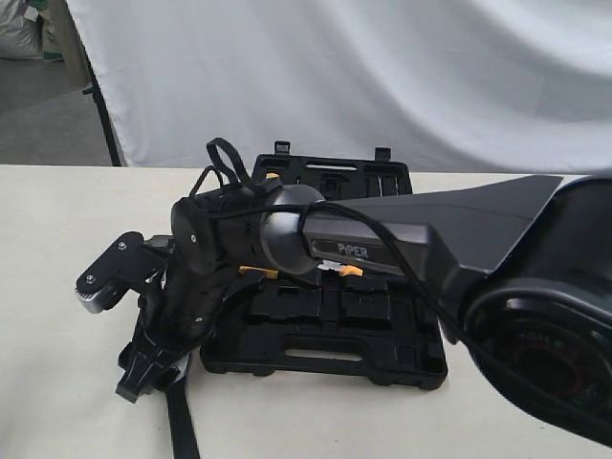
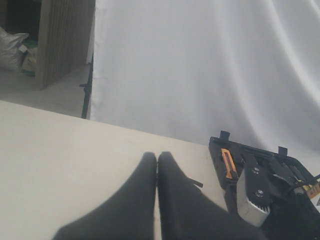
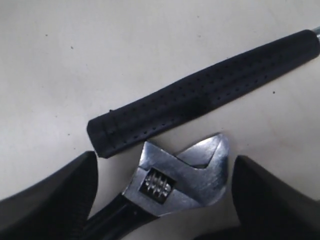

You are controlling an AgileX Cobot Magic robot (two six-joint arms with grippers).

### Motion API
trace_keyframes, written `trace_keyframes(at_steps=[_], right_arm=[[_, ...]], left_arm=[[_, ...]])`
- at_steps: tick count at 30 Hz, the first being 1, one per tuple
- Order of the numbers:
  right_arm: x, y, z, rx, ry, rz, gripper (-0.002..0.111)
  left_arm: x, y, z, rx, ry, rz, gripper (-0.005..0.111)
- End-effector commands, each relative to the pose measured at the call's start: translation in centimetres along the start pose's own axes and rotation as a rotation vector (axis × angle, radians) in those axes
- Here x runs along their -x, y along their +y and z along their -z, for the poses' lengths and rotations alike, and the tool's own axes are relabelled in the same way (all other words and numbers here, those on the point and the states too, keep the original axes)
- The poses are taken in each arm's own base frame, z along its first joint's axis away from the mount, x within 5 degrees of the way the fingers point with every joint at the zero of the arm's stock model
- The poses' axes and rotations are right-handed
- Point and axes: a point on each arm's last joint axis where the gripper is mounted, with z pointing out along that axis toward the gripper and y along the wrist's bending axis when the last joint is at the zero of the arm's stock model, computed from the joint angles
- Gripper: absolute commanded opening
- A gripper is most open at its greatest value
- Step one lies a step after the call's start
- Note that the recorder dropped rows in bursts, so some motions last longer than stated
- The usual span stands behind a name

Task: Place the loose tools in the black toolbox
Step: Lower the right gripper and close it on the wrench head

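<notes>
This looks like a makeshift robotics test space. A white sheet [image 1: 335,76] hangs as a backdrop across the top of the frame, behind a pale counter [image 1: 57,316]. A robot arm [image 1: 382,244] marked PIPER reaches over the counter. At upper left are grey floor [image 1: 38,115], a stuffed sack [image 1: 17,33] and a black stand leg [image 1: 100,115].

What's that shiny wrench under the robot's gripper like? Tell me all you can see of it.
The adjustable wrench has a bright, scuffed steel head with an open V-shaped mouth and a ridged thumb screw, on a black handle that runs out of view. It lies flat on the pale table, its head between the dark fingers of the open right gripper. A black hammer handle lies close beside its mouth.
</notes>
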Motion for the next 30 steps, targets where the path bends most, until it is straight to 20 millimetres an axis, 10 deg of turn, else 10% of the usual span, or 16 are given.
trace_keyframes(at_steps=[1,11,21,30], right_arm=[[-0.3,-0.6,-0.8,-0.036,0.006,0.002,0.07],[-1.1,-0.1,-2.0,0.013,0.064,0.001,0.067],[-2.3,1.8,-1.7,0.141,0.221,0.007,0.004],[-2.4,5.6,-1.7,0.225,0.343,0.15,0.005]], left_arm=[[0.2,0.1,0.0,0.021,-0.02,0.0,0.001],[0.2,0.1,0.0,0.021,-0.02,0.0,0.001],[0.2,0.1,0.0,0.021,-0.02,0.0,0.001],[0.2,0.1,0.0,0.021,-0.02,0.0,0.001]])
